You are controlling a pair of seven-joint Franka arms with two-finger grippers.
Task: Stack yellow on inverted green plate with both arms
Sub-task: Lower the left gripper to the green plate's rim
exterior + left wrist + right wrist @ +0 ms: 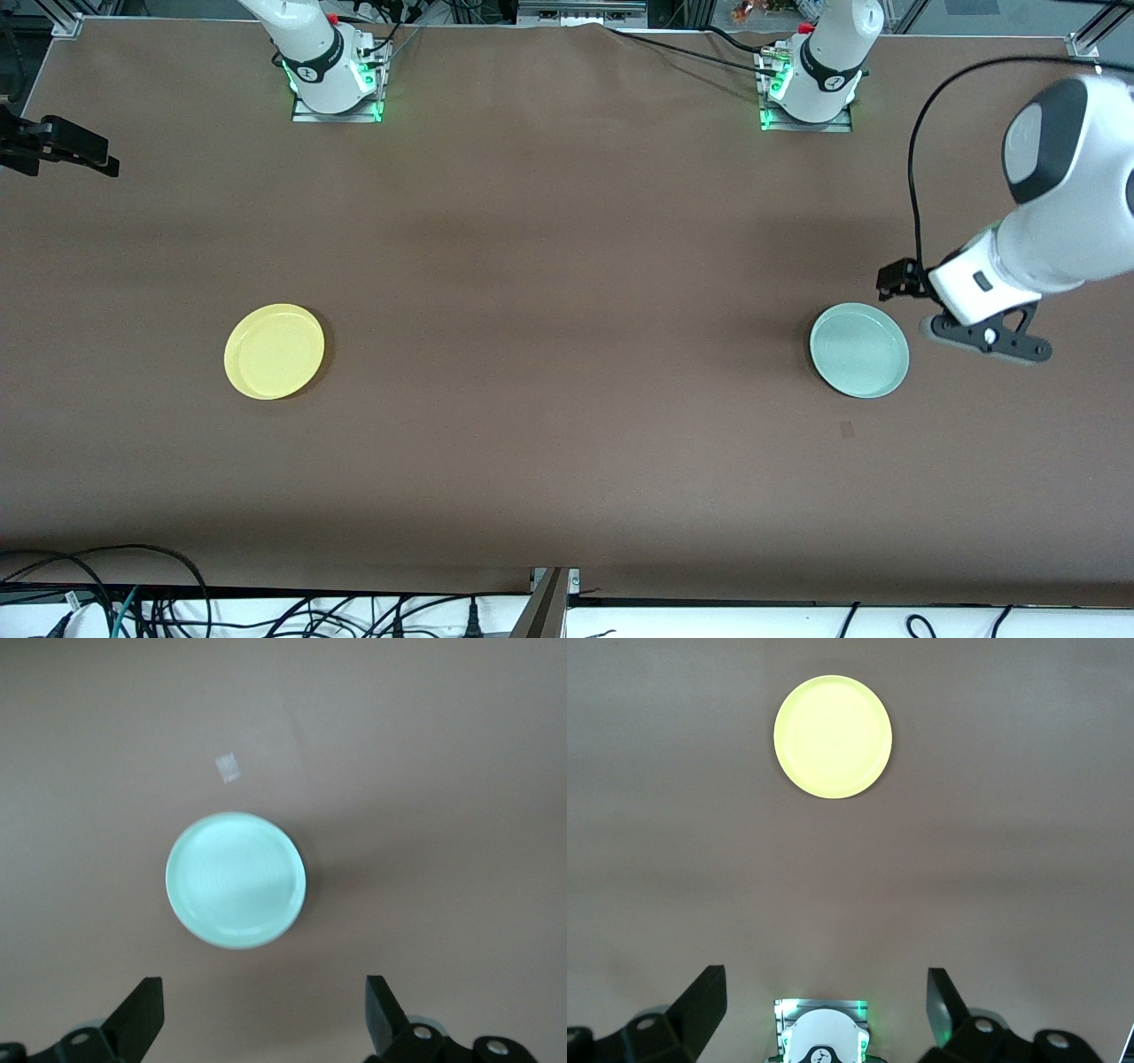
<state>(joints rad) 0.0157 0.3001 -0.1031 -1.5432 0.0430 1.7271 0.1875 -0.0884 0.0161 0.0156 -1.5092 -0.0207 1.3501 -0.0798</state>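
The yellow plate (275, 352) lies rim up on the brown table toward the right arm's end; it also shows in the right wrist view (833, 735). The pale green plate (859, 349) lies rim up toward the left arm's end. My left gripper (985, 340) hangs beside the green plate, on the side toward the table's end. In the left wrist view the left gripper (264, 985) is open and empty, and the green plate (236, 879) lies clear of its fingers. My right gripper (826, 979) is open and empty, high over its own base (824, 1032). It is at the left edge of the front view.
A small pale patch (848, 430) marks the table nearer the front camera than the green plate. My right gripper (58, 146) juts in at the table edge at the right arm's end. Cables (159, 602) run along the near edge. Bare brown table (567, 354) lies between the plates.
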